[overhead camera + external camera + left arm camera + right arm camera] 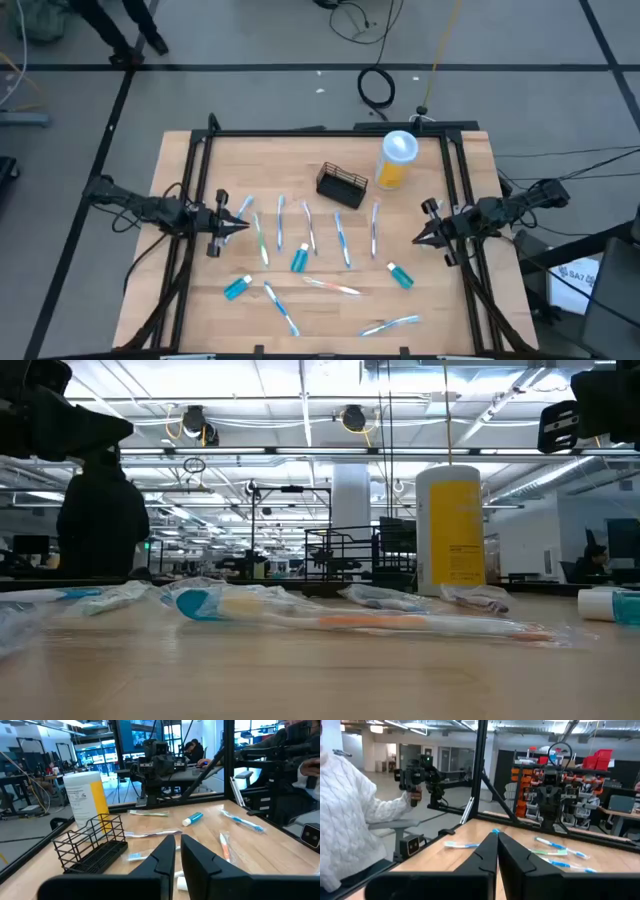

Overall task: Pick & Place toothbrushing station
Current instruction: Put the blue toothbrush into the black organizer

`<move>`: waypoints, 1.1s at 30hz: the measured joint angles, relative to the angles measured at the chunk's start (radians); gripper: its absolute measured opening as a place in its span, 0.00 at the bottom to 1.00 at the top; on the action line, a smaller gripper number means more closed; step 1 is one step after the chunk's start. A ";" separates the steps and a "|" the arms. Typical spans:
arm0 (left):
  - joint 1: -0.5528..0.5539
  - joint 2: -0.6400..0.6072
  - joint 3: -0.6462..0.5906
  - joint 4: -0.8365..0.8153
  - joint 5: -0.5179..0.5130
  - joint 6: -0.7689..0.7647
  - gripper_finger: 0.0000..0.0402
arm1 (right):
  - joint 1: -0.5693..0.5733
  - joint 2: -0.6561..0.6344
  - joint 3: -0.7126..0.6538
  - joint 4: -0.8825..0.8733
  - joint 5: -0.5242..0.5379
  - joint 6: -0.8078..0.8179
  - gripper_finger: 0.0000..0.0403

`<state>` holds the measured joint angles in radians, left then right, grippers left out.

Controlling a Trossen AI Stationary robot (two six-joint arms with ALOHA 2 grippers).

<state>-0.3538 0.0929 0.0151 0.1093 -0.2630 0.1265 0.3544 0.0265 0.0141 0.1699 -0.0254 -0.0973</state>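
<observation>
From the low view the small black wire-mesh basket (335,555) blurs into background racks; left claw (240,224) and right claw (418,238) both pinched together, empty.

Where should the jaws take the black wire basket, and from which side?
Grip a long top rim wire of the wire basket, coming straight down from above. It stands upright and open-topped, its thin walls leaving room for one jaw inside and one outside. The yellow cup stands close on one side, so probably take the wall facing away from it. Either gripper, left or right, is apart from it.

Caddy (341,185) left of cup (396,160)
</observation>
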 joint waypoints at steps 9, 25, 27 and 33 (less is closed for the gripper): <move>0.000 0.000 0.000 0.000 0.000 -0.001 0.09 | 0.000 0.000 0.000 0.007 0.002 -0.154 0.01; 0.000 0.000 0.000 0.087 -0.047 -0.104 0.09 | 0.000 0.006 0.000 0.105 0.052 -0.227 0.01; 0.000 0.000 0.000 0.131 -0.058 -0.111 0.09 | 0.000 0.013 0.000 0.146 0.117 -0.229 0.01; 0.000 0.000 0.000 0.205 -0.061 -0.109 0.09 | -0.004 0.079 0.000 0.278 0.212 -0.234 0.05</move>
<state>-0.3534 0.0925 0.0154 0.3147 -0.3239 0.0172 0.3504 0.1058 0.0139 0.4482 0.1864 -0.3317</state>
